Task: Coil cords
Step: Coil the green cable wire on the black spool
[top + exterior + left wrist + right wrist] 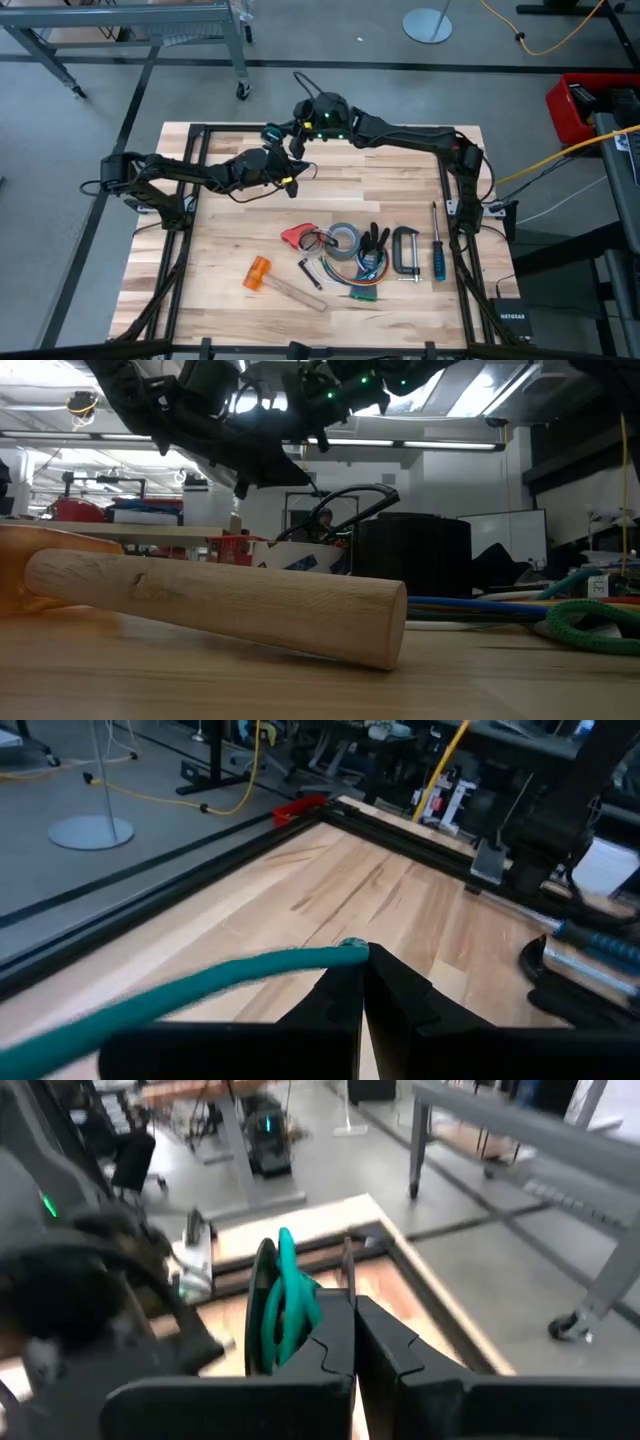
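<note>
The cord (200,982) is held in the air above the far part of the tabletop (400,190), on the side away from the tape roll (343,240). The left pincer (362,965) is clamped on one teal strand just behind its tip. The right pincer (352,1330), close beside the left and farther from the roll, has its fingers together with teal loops (285,1315) bunched against them; whether the loops are actually gripped cannot be told.

Procedure, as judged: keep both grips firm and the hanging strand lightly taut. Lead the free length around the existing loops in turns of even size. Avoid twisting the strand, and do not release either end until the last turn is seated.

Obstructions: the two wrists work nearly in contact, so cross-over motions risk collision. Around the roll lie a hammer (275,281), a red tool (297,235), a wire bundle (362,287), a clamp (405,252) and a screwdriver (436,250). A slack strand dragged low could snag on them.
</note>
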### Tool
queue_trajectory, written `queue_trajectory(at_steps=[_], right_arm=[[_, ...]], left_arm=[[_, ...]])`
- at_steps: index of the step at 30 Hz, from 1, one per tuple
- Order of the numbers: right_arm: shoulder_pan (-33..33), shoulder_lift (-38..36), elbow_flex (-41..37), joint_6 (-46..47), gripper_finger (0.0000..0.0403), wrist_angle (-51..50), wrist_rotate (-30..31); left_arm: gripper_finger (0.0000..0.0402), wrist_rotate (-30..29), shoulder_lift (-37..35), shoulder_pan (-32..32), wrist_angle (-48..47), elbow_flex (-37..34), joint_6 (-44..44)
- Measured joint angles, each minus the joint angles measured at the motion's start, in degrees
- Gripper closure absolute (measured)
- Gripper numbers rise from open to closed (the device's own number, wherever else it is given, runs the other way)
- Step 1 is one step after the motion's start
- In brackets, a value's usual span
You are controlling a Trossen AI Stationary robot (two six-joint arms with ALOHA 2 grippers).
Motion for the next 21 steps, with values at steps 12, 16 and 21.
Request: queue_trajectory(at_steps=[12,16,21], right_arm=[[-0.07,0.27,0.14,-2.57,0.0402,-7.93,-1.04],[-0.04,0.27,0.12,-2.62,0.0402,-8.17,-1.23],[-1.07,-0.78,0.03,-4.00,0.0402,-12.03,-1.81]], left_arm=[[0.0401,0.08,0.02,0.63,-0.71,-0.09,1.31],[0.0401,0.10,0.02,0.87,-3.45,-0.05,1.18],[0.0401,0.02,0.01,0.74,-7.64,-0.06,0.73]])
